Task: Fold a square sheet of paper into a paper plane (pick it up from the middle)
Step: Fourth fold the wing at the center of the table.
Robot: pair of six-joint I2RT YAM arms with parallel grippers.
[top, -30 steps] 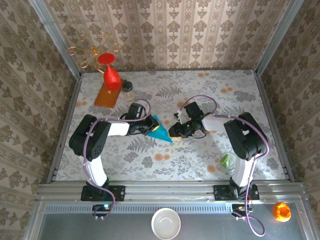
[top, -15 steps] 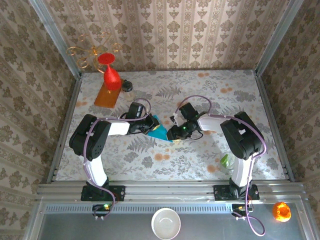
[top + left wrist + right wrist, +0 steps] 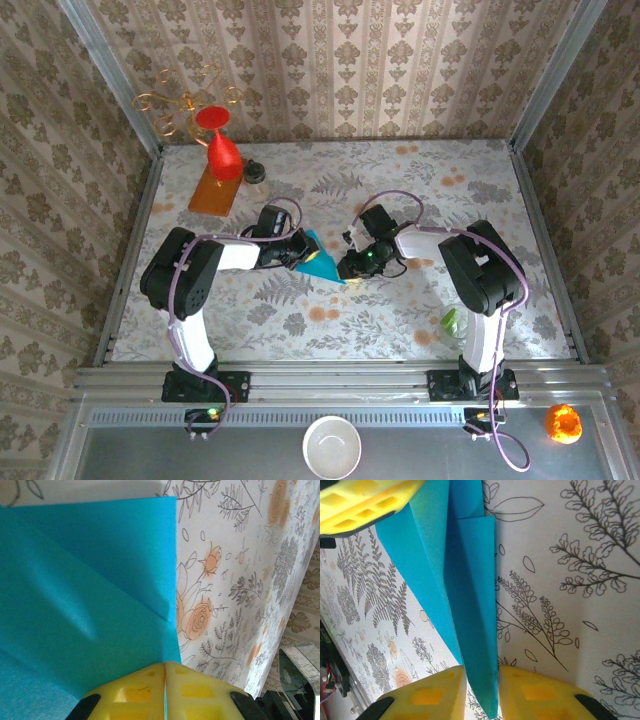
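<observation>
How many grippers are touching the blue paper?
2. The left gripper is shut on the blue paper at its left; the right gripper straddles its right tip.

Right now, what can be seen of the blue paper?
The paper plane is plain teal-blue paper, part-folded into a pointed wedge with overlapping creased flaps. It sits mid-table between the arms. The left gripper is shut on one edge; the right gripper has its fingers on either side of the narrow tip.

Folded teal-blue paper plane (image 3: 321,262) mid-table between left gripper (image 3: 296,256) and right gripper (image 3: 349,268), red cone-shaped vase (image 3: 222,150) on orange rectangular board (image 3: 212,192) far back left
</observation>
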